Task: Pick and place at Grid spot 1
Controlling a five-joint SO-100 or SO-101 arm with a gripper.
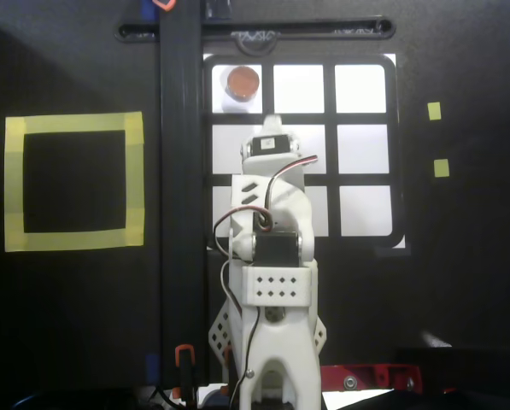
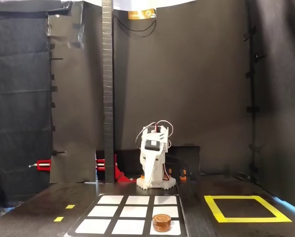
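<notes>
A round brown puck lies in Grid spot 1, the upper-left white cell of the black-framed grid in the overhead view. The fixed view shows the same puck in the nearest right cell. The white arm is folded back over its base. My gripper points toward the grid's middle row, well short of the puck and holding nothing. From the fixed view the gripper hangs nose-down with its jaws tapering to a single tip, so it looks shut.
A yellow-tape square outline lies left of the grid overhead, right of the grid in the fixed view. A flat black bar lies between the outline and the grid. Two small yellow tape marks sit beyond the grid's right side.
</notes>
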